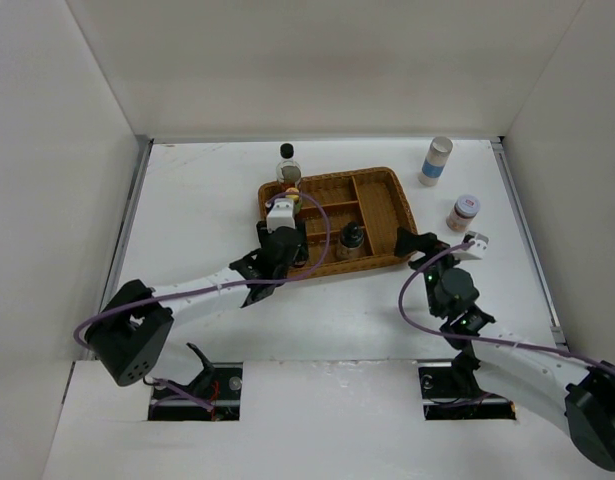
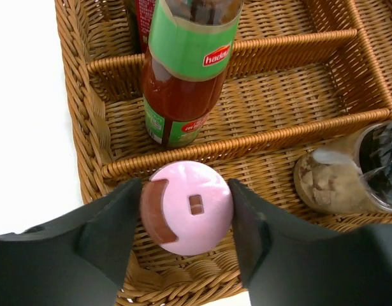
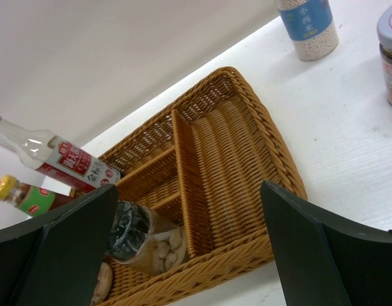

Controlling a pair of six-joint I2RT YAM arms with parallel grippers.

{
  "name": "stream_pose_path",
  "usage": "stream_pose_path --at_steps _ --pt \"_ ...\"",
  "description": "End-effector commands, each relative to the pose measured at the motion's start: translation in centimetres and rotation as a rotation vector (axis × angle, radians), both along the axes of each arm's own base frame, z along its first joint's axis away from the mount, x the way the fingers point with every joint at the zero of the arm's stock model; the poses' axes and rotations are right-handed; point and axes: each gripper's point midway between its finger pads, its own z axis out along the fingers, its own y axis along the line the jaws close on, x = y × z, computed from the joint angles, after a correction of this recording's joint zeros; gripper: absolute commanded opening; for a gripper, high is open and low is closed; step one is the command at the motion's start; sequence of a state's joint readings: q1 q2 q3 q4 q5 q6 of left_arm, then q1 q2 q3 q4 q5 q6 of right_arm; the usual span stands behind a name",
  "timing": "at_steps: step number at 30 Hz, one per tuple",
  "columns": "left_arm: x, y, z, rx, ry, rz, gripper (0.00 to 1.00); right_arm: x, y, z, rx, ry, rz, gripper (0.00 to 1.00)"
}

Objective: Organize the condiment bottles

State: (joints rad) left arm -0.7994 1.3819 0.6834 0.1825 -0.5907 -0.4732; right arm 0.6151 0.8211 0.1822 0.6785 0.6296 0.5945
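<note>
My left gripper is opening around the pink-lidded jar, in the near-left compartment of the brown wicker tray. The yellow-capped red bottle stands in the compartment behind it. The dark shaker stands in the near-left compartment. The tall clear black-capped bottle stands at the tray's far-left edge. The white bottle with blue label and the purple-lidded jar stand on the table right of the tray. My right gripper is open and empty by the tray's near-right corner.
The tray has a long right compartment with nothing in it. White walls enclose the table on the left, back and right. Both arms' purple cables loop near the tray's front edge.
</note>
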Motion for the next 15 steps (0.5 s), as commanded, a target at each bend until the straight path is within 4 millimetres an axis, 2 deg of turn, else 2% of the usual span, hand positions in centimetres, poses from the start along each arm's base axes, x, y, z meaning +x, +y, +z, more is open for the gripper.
stream_pose_path --at_steps 1,4,6,7,12,13,14,15 --pt "0.3 -0.3 0.5 -0.02 -0.031 -0.008 0.58 0.8 -0.5 1.4 0.006 -0.022 -0.048 1.0" --pt "0.2 0.0 1.2 -0.048 -0.057 -0.007 0.74 1.4 -0.1 1.4 -0.043 -0.011 -0.045 1.0" --pt "-0.2 0.1 2.3 -0.083 -0.085 -0.015 0.87 1.3 0.5 2.1 -0.06 -0.031 -0.033 1.0" --pt "-0.4 0.1 3.1 -0.106 -0.106 -0.019 0.99 1.3 0.9 2.7 -0.067 -0.048 -0.019 1.0" --pt "-1.7 0.8 8.2 -0.254 -0.253 -0.03 1.0 1.7 1.7 6.3 -0.102 -0.099 -0.004 1.0" --pt "-2.1 1.3 9.3 -0.29 -0.291 -0.027 1.0 1.9 2.0 7.0 -0.114 -0.097 0.004 0.95" --pt "-2.4 1.7 10.0 -0.314 -0.316 -0.024 1.0 2.2 2.2 7.4 -0.123 -0.089 0.008 0.84" --pt "-3.0 2.5 11.3 -0.362 -0.365 -0.016 1.0 2.8 2.3 8.1 -0.137 -0.076 0.009 0.62"
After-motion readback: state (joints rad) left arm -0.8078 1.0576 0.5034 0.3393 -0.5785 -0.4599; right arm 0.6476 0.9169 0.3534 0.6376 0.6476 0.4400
